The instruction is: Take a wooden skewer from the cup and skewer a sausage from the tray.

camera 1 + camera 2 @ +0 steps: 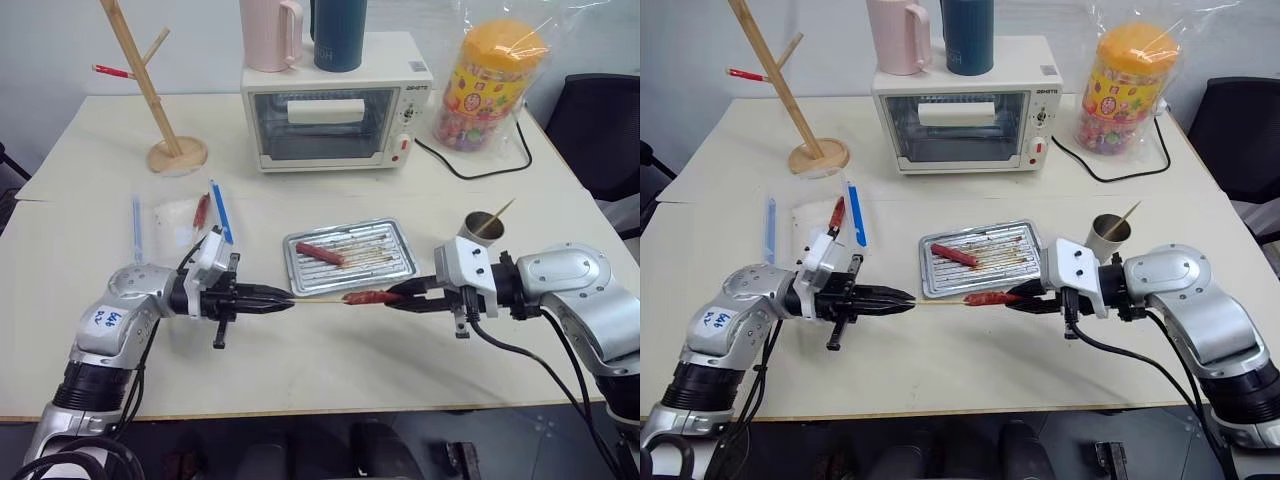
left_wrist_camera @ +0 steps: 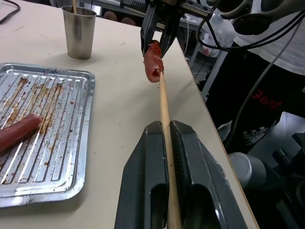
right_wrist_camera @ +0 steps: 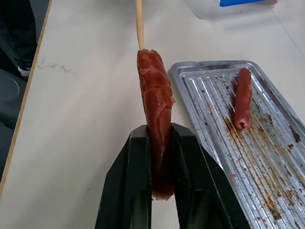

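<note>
With left gripper (image 1: 285,302) clamping wooden skewer (image 1: 318,302) and right gripper (image 1: 392,298) clamping sausage (image 1: 366,297), tip entering; push-through remains.

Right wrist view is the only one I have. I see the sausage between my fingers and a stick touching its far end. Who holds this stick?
Observer: The left gripper holds the wooden skewer, shut on it.
Operator: Are more skewers left in the cup?
Observer: Yes, one stick leans out of the cup, beside the right gripper.
Operator: What stands behind the tray?
Observer: A small white oven, with a pink mug on top. The tray holds one more sausage.
</note>
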Motion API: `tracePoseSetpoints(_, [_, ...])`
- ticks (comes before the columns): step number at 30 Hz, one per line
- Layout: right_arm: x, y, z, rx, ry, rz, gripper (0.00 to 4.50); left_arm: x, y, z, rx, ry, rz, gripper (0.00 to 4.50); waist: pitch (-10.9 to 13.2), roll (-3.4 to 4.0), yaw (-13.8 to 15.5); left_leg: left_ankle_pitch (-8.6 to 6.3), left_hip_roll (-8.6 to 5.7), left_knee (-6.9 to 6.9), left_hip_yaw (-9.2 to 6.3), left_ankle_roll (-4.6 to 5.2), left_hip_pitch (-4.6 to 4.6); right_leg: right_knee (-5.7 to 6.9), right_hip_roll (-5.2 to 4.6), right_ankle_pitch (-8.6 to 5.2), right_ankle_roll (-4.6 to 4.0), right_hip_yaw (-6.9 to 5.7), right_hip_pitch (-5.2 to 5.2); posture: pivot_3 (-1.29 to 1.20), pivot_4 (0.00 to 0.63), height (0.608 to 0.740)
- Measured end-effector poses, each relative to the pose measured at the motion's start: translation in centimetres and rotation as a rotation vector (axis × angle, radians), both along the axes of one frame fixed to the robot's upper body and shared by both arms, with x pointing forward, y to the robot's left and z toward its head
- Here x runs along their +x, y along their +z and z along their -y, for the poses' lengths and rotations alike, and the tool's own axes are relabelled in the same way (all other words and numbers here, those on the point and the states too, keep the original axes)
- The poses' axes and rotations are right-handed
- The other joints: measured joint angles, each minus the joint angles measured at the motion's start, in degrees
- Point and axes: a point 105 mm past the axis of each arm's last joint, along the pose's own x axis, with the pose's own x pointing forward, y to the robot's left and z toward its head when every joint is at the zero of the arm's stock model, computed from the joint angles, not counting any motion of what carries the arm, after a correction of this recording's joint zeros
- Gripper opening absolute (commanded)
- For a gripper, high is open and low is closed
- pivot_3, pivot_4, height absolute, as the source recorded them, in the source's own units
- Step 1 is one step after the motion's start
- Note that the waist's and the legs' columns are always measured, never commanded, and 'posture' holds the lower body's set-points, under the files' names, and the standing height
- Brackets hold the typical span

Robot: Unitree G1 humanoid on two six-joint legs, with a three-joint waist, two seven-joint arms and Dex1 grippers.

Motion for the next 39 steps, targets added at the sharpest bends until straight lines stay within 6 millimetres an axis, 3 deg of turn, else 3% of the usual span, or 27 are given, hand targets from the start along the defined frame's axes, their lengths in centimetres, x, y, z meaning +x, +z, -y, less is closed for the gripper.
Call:
tracePoseSetpoints(24, [0.0,0.1,-0.4,-0.001,0.009,0.006,0.54,0.3,-0.5,0.4,-0.001,0.0,0.006,0.0,0.0,0.0,-0.03,0.0,0.0,0.03,0.0,0.0,0.0,0.28,0.0,0.0,0.0,0.0,-0.01,0.0,0.15,0.74])
tracePoseSetpoints(39, [-0.1,0.5,-1.5,0.012,0.031,0.022,0.54,0.7,-0.4,2.0,-0.02,-0.025,0.022,0.0,0.0,-0.01,-0.01,0.0,-0.01,0.09,0.0,0.0,0.0,0.31,0.01,0.0,0.0,0.0,-0.01,0.0,0.15,0.74])
